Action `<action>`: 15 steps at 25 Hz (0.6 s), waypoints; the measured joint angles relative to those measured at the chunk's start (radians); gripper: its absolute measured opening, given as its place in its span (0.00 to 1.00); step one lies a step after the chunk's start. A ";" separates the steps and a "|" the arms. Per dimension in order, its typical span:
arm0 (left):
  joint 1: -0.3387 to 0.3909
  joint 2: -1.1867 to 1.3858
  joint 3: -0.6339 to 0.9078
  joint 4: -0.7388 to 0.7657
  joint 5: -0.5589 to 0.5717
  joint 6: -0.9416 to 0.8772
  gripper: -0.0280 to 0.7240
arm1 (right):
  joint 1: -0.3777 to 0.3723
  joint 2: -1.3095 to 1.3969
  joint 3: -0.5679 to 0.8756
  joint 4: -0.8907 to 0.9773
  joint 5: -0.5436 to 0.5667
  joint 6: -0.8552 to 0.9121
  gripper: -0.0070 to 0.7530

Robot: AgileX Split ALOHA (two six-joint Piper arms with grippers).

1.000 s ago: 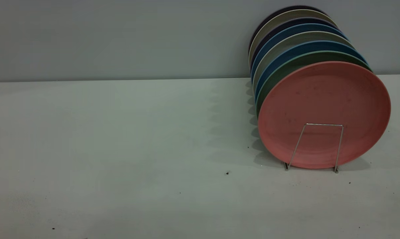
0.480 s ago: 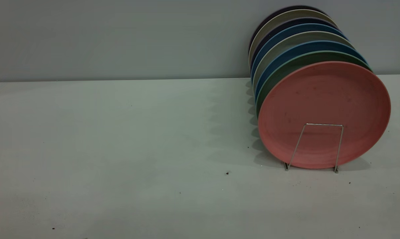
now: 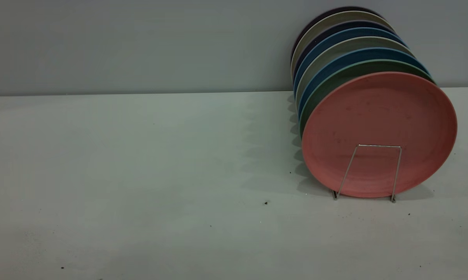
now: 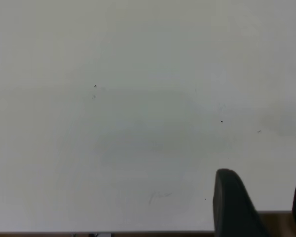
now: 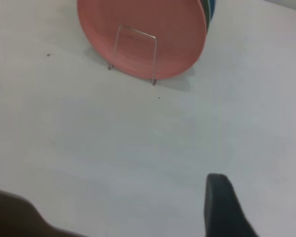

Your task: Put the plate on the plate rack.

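Note:
The salmon-pink plate point(image 3: 378, 116) stands upright on edge as the front plate of a row, held behind the front loop of the silver wire plate rack point(image 3: 370, 171) at the table's right. It also shows in the right wrist view point(image 5: 158, 24), with the plate rack's loop point(image 5: 135, 52) in front of it. My right gripper point(image 5: 259, 197) is open and empty, well away from the plate over bare table. My left gripper point(image 4: 261, 190) is open and empty over bare table near the table's edge. Neither arm shows in the exterior view.
Behind the pink plate stand several more plates: a teal-green one point(image 3: 335, 79), blue ones point(image 3: 327, 66), grey and dark ones, leaning back toward the wall. The white table point(image 3: 140, 175) stretches out to the left of the rack, with a few dark specks.

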 joint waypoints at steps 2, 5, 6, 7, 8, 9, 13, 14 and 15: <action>0.000 0.000 0.000 0.000 0.000 0.000 0.48 | 0.000 0.000 0.000 0.003 0.000 0.000 0.52; 0.000 0.000 0.000 0.000 0.000 0.000 0.48 | 0.000 0.000 0.000 0.006 0.000 0.000 0.52; 0.000 0.000 0.000 0.000 0.000 0.000 0.48 | 0.000 0.000 0.000 0.006 0.000 0.000 0.52; 0.000 0.000 0.000 0.000 0.000 0.000 0.48 | 0.000 0.000 0.000 0.006 0.000 0.000 0.52; 0.000 0.000 0.000 0.000 0.000 0.000 0.48 | 0.000 0.000 0.000 0.006 0.000 0.000 0.52; 0.000 0.000 0.000 0.000 0.000 0.000 0.48 | 0.000 0.000 0.000 0.007 0.000 0.000 0.52; 0.000 0.000 0.000 0.001 0.000 0.000 0.48 | -0.001 0.000 0.000 0.007 0.000 0.000 0.52; 0.000 0.000 0.000 0.001 0.000 0.000 0.48 | -0.001 0.000 0.000 0.007 0.000 0.000 0.52; 0.000 0.000 0.000 0.001 0.000 0.000 0.48 | -0.001 0.000 0.000 0.007 0.000 0.000 0.52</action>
